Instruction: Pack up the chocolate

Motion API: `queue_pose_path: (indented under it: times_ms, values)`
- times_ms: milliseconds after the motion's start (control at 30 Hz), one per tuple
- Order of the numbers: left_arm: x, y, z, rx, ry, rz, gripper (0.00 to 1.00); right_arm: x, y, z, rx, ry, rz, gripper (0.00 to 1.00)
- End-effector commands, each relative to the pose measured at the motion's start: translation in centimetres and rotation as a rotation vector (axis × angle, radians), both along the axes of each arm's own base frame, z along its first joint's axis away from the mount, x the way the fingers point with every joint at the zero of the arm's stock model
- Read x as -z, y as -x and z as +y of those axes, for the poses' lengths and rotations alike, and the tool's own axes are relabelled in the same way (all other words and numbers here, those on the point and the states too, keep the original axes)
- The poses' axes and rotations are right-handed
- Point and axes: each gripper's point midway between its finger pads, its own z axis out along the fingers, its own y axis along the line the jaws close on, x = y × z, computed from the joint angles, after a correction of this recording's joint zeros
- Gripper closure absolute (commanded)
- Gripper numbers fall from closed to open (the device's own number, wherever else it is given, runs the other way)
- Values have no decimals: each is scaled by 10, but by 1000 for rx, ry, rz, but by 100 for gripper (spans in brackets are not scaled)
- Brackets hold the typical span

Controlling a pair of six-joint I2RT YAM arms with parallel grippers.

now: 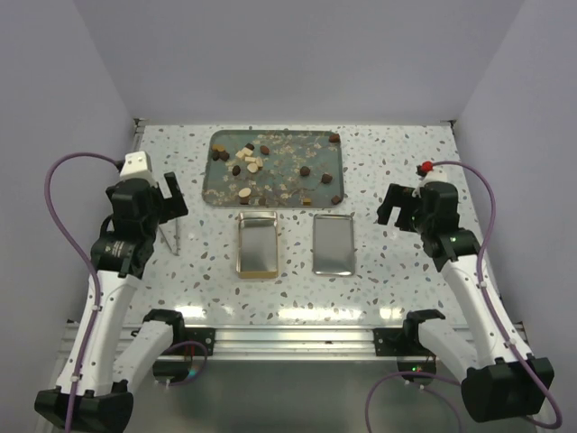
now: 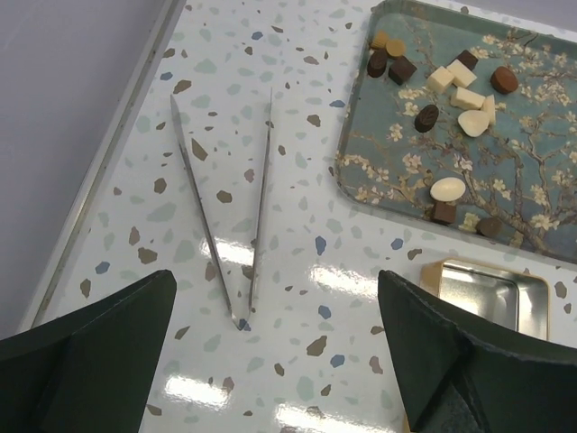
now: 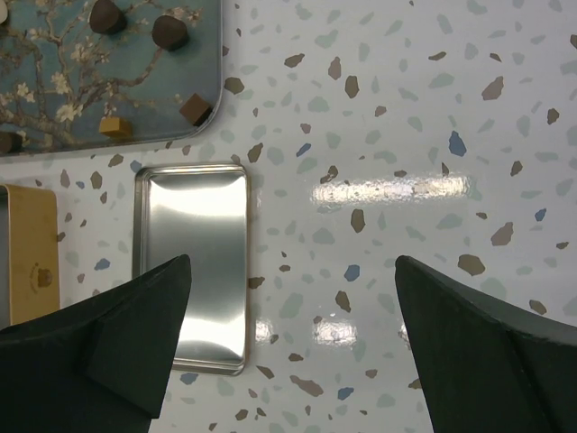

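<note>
Both left claw (image 2: 275, 289) and right claw (image 3: 293, 271) gape wide, empty; chocolate (image 2: 448, 189) lies on the tray (image 2: 379, 171).

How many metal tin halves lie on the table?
2. The gold tin lies before the tray's left half; the silver half lies right of it, apart. None seems hidden.

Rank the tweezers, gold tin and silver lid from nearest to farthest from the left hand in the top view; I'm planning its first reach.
1. Tweezers: just beside the left hand, on the far left.
2. Gold tin: centre, further right.
3. Silver lid: farthest right.
</note>
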Motion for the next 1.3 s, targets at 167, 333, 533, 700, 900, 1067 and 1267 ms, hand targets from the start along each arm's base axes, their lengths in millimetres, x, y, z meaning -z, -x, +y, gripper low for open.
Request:
queue_pose_path:
  times_ms: [167, 333, 533, 700, 900, 1067, 1267]
  values:
    - [39, -2, 9, -112, 21, 111, 0, -17, -16, 7, -33, -10, -52, 1]
    - [88, -12, 27, -242, 50, 217, 0, -15, -23, 10, -32, -21, -36, 1]
    - [133, -26, 57, -342, 119, 280, 0, -14, -26, 22, -79, -73, -28, 2]
    - [150, -40, 61, -351, 106, 279, 0, -6, -31, 27, -101, -76, 2, 1]
    - [182, -48, 58, -318, 103, 318, 0, -6, -34, 35, -138, -104, 7, 2]
    - [197, -53, 60, -295, 72, 360, 0, -5, -37, 40, -155, -116, 12, 1]
    - [207, -63, 61, -271, 50, 378, 0, -4, -42, 45, -174, -137, 20, 2]
